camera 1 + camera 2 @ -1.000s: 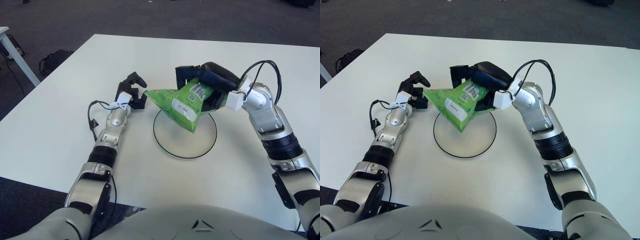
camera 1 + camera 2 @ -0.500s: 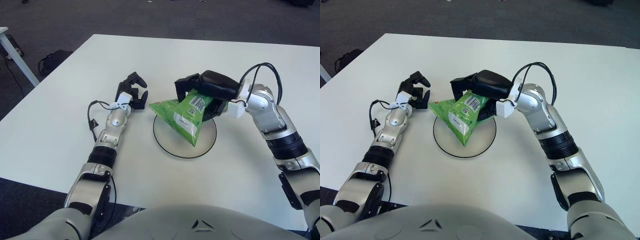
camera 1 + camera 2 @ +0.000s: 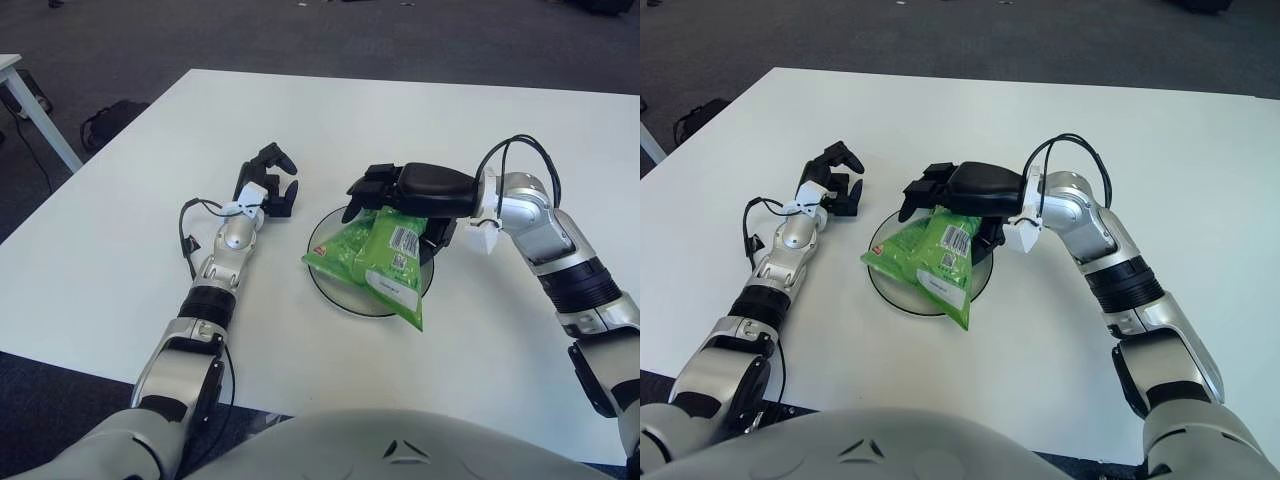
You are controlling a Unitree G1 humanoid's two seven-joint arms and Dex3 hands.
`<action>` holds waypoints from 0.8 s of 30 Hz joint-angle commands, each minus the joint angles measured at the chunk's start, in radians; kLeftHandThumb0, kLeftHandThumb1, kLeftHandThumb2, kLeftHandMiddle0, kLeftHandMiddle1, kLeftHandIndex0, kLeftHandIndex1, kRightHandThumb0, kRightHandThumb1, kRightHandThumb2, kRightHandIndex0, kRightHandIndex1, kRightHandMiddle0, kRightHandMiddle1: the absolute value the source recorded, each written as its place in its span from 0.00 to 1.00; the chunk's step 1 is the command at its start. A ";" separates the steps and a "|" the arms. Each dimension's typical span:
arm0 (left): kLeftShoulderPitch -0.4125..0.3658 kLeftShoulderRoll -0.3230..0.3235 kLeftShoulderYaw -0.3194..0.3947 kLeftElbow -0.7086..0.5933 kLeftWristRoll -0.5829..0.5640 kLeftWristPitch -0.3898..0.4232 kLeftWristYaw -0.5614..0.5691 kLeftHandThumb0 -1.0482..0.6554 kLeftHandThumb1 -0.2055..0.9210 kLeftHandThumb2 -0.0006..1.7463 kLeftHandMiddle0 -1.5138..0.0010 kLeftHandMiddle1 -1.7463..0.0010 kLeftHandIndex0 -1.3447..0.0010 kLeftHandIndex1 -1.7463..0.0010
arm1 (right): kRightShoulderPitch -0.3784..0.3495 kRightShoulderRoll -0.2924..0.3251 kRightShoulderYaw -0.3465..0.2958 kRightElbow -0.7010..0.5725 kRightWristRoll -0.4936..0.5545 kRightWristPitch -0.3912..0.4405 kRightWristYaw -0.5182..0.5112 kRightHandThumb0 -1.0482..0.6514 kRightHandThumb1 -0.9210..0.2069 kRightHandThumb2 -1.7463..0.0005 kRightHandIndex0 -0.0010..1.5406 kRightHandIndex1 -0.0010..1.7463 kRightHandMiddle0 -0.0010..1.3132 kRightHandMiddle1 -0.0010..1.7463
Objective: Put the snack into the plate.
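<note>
Right hand fingers spread above snack; bag directly beneath, long axis pointing away, overhanging plate. Left hand idle, open.

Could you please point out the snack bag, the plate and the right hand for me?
snack bag [image 3: 385, 262]: left eye view, middle of its green front.
plate [image 3: 318, 238]: left eye view, bare left rim.
right hand [image 3: 385, 190]: left eye view, fingers above the bag's top.

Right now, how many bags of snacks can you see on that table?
1. A green snack bag lies on the white plate at the table's middle, its lower corner sticking out over the rim. The right hand sits over its top edge. None looks hidden.
</note>
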 commanded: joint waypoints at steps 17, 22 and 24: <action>0.120 -0.014 -0.037 -0.062 0.036 0.127 -0.003 0.32 0.42 0.78 0.17 0.00 0.52 0.00 | -0.206 -0.096 0.009 0.041 0.112 0.115 0.267 0.15 0.41 0.63 0.00 0.00 0.00 0.01; 0.117 -0.013 -0.045 -0.075 0.041 0.167 -0.004 0.32 0.41 0.80 0.16 0.00 0.51 0.00 | -0.273 -0.097 0.008 0.123 0.162 0.062 0.334 0.09 0.33 0.69 0.00 0.00 0.00 0.00; 0.117 -0.012 -0.047 -0.080 0.040 0.177 -0.006 0.32 0.40 0.80 0.16 0.00 0.50 0.00 | -0.285 -0.094 0.010 0.137 0.176 0.053 0.353 0.07 0.30 0.72 0.00 0.00 0.00 0.00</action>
